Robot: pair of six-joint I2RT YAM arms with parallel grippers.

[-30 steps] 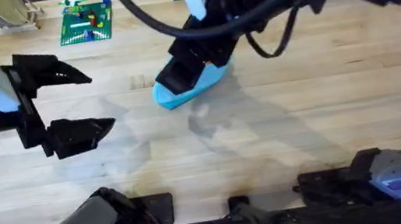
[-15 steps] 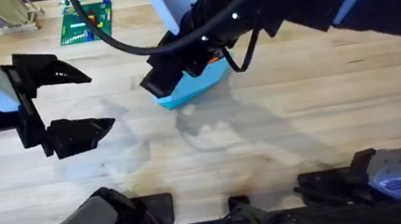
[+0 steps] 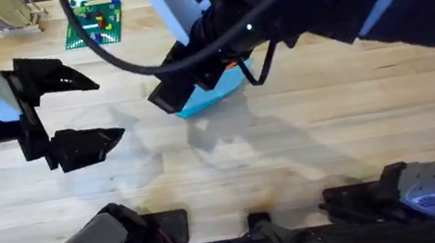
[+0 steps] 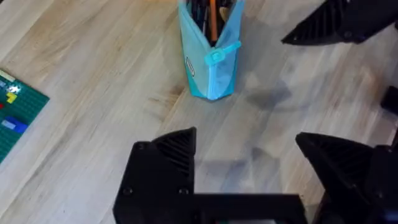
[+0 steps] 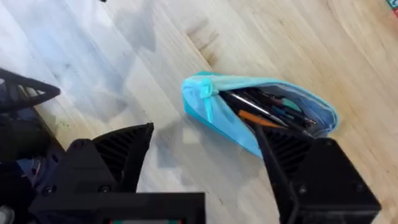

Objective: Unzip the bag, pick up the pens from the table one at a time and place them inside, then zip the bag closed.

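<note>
**Right arm slides along the open pouch; pens are in, zipping remains**

Over the last second the right gripper (image 5: 205,180) has travelled along the light blue soft fabric pencil pouch (image 3: 212,95), from over its middle toward its near end. Its jaws stand apart and hold nothing. In the right wrist view the pouch lies just beyond those jaws, mouth gaping, with the slim orange pen (image 5: 258,118) and a thin dark pen (image 5: 249,102) lying inside among other dark shapes. The pale blue zipper pull (image 4: 219,55) sits at the pouch end facing the left arm.

The left gripper (image 3: 71,108) has not moved: jaws apart, empty, well clear of the pouch on the light wooden plank desk (image 3: 307,151).

No loose pens show on the desk, so the filling looks done. The shift suggests the right arm is lining up on the pull to zip the pouch closed.
</note>
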